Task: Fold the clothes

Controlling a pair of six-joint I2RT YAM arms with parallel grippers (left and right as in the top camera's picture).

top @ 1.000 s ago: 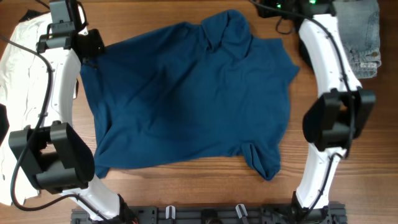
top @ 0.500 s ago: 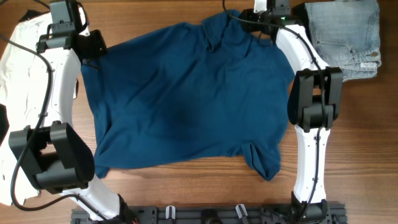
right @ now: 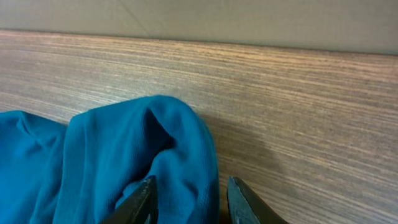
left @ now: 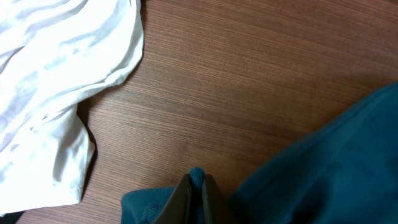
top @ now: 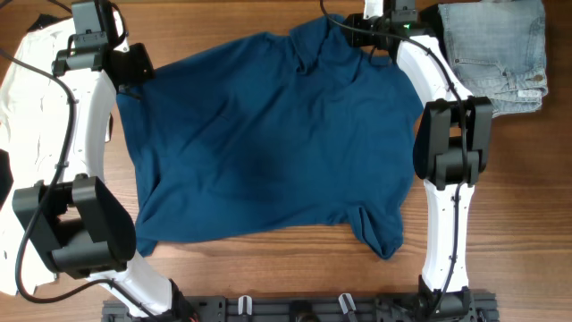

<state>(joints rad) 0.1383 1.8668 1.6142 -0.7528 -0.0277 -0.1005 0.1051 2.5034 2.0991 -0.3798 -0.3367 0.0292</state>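
**A:** Where does the dark-blue shirt (top: 268, 143) lie?

**B:** It is spread open across the middle of the wooden table (top: 268, 273). The collar end points toward the far edge, and one sleeve is bunched up at the near right corner.

**A:** And the rest of the clothes?

**B:** The white garment (top: 27, 89) is heaped at the left edge, and the left arm (top: 85, 134) reaches over part of it. The left wrist view shows bare wood between it and the shirt. The pale-blue jeans (top: 496, 49) lie folded at the far right corner, just beside the right arm (top: 447, 134) and clear of the shirt.

**A:** What has the left gripper (left: 196, 186) got hold of?

**B:** Its fingers are pressed together, with a small tuft of the shirt's cloth pinched at their tips. From overhead it sits at the shirt's far left corner.

**A:** And the right gripper (right: 191, 186)?

**B:** It is at the far edge, by the collar. Its fingers (right: 144, 200) stand partly apart, astride a rounded fold of the shirt that rests on the wood. One finger touches the cloth, and a thin dark gap shows between the fold and the other. The fold is not being squeezed yet.
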